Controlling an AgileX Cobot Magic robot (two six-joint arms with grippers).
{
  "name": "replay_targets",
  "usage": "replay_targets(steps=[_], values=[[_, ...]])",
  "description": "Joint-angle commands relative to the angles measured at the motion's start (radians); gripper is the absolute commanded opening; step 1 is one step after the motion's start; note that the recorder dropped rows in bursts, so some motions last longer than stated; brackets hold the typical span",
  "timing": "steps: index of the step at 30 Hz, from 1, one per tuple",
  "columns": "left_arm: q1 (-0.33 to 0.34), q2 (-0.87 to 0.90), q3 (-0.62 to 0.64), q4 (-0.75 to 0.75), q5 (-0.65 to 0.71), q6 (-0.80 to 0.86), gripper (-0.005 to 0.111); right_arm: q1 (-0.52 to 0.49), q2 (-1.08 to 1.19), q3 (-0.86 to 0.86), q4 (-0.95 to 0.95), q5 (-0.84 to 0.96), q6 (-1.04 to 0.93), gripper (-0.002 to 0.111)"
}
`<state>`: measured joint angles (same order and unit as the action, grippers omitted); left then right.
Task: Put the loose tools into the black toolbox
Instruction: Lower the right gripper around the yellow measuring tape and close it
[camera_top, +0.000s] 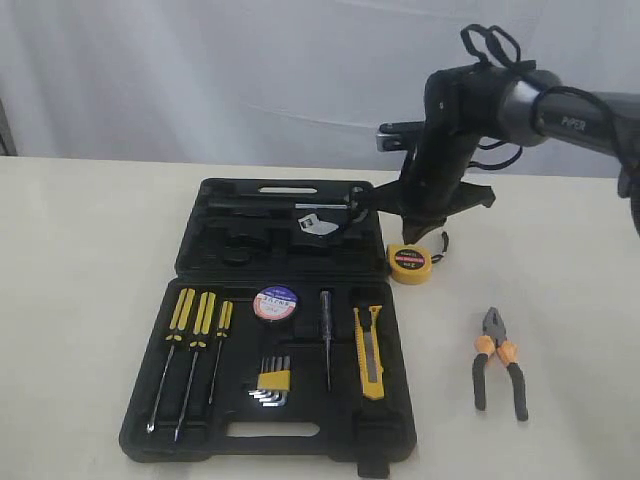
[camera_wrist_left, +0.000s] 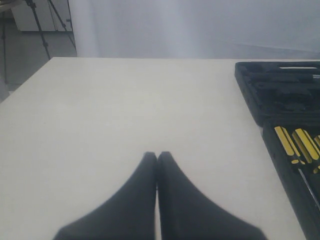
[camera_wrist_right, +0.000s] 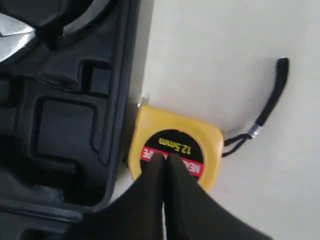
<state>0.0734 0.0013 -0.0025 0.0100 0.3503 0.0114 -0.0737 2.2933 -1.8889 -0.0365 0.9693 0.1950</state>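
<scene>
The black toolbox (camera_top: 205, 200) lies open on the table. In its lower half sit the black tape roll (camera_top: 276, 302) and the yellow-black utility knife (camera_top: 369, 352). The yellow tape measure (camera_top: 409, 262) rests on the table against the lid's right edge. The orange-and-black-handled pliers (camera_top: 498, 362) lie loose to the right. My right gripper (camera_top: 431, 236) hangs just above the tape measure (camera_wrist_right: 175, 147), shut (camera_wrist_right: 164, 157), with nothing between its fingers. My left gripper (camera_wrist_left: 157, 155) is shut and empty over bare table left of the toolbox (camera_wrist_left: 280, 95); the exterior view does not show it.
Yellow-black screwdrivers (camera_top: 195, 330), hex keys (camera_top: 272, 385) and a thin tester (camera_top: 326, 340) fill slots in the box. A hammer lies in the lid. The tape measure's black strap (camera_wrist_right: 270, 107) trails on the table. The table's near edge runs below the box.
</scene>
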Motion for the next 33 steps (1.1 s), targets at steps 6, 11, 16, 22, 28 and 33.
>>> replay_targets(steps=[6, 11, 16, 22, 28, 33], values=[[-0.005, -0.001, 0.003, -0.010, -0.008, -0.004, 0.000, -0.003, 0.052, -0.067, 0.037, -0.001, -0.024, 0.000], [-0.005, -0.001, 0.003, -0.010, -0.008, -0.004, 0.000, -0.003, 0.052, -0.077, 0.037, 0.012, -0.024, 0.012], [-0.005, -0.001, 0.003, -0.010, -0.008, -0.004, 0.000, -0.003, 0.052, -0.077, 0.037, 0.072, -0.009, 0.049], [-0.005, -0.001, 0.003, -0.010, -0.008, -0.004, 0.000, -0.013, 0.052, -0.077, 0.030, 0.086, -0.002, 0.057], [-0.005, -0.001, 0.003, -0.010, -0.008, -0.004, 0.000, -0.027, 0.052, -0.077, 0.024, 0.083, 0.000, 0.057], [-0.005, -0.001, 0.003, -0.010, -0.008, -0.004, 0.000, -0.043, 0.052, -0.077, 0.024, 0.090, 0.004, 0.057]])
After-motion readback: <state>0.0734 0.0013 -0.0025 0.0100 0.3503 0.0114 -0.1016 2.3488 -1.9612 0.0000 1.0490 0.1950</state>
